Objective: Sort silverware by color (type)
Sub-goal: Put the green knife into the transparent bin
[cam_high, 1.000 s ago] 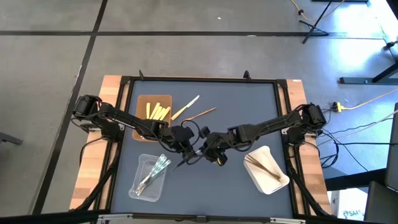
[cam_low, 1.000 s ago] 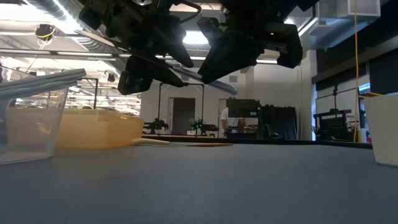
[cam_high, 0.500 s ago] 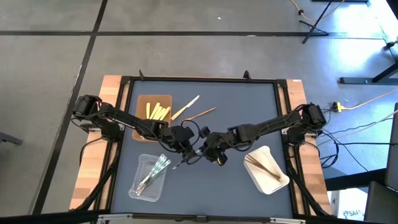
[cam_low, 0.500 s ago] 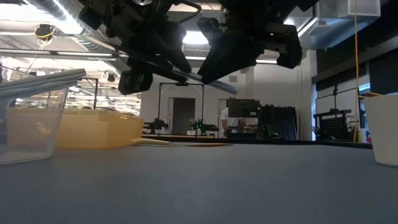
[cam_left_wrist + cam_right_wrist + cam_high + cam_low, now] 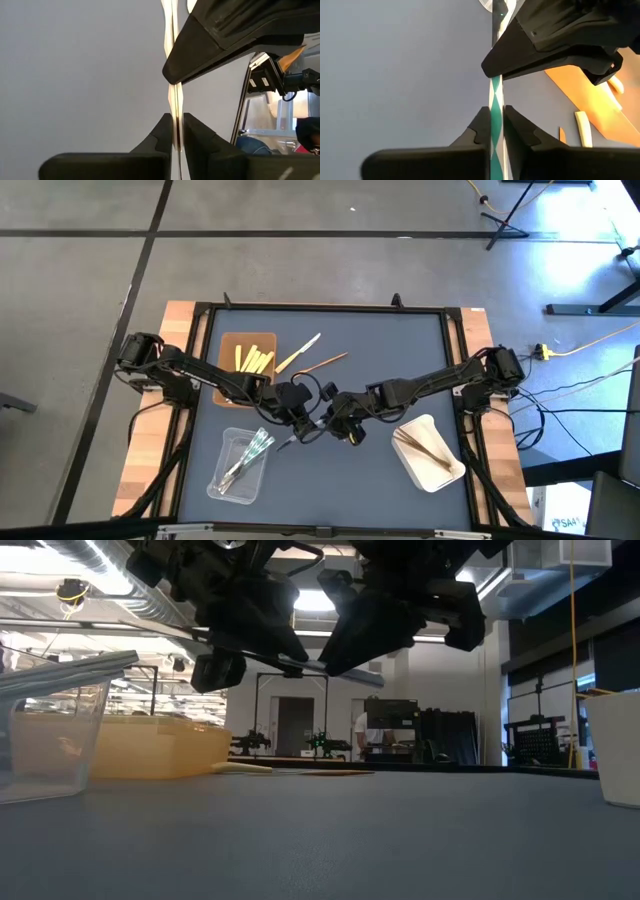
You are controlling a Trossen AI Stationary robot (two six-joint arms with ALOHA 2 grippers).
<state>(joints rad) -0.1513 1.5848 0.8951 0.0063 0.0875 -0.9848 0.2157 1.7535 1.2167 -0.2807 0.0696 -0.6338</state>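
Observation:
A slim teal-and-white utensil (image 5: 300,435) hangs level above the middle of the table between my two grippers. My left gripper (image 5: 298,426) comes from the left and is shut on it. My right gripper (image 5: 326,423) comes from the right and is shut on the same utensil (image 5: 496,112). A pale yellow utensil (image 5: 298,352) and a thin wooden one (image 5: 326,362) lie flat on the table farther back. Other yellow utensils lie in the brown tray (image 5: 232,380), teal-and-white ones in the clear tray (image 5: 222,480), and wooden ones in the white tray (image 5: 448,472). My left gripper pinches the utensil's thin shaft (image 5: 175,107) between its two fingers (image 5: 162,132), which lie along it and slant down from the table's left. The utensil is lifted clear of the table. My right gripper has the same shaft (image 5: 496,100) between its two fingers (image 5: 481,131), lying along it and slanting down from the table's right. The utensil runs on past the left gripper.
The brown tray stands at the back left, the clear tray near the front left, the white tray at the front right. The black frame (image 5: 330,307) borders the blue mat. Bare mat lies in front of the grippers (image 5: 330,830).
My left gripper has shut its fingers on the teal-and-white utensil that my right gripper holds up. Both arms have kept their places, and the utensil has stayed where it was.

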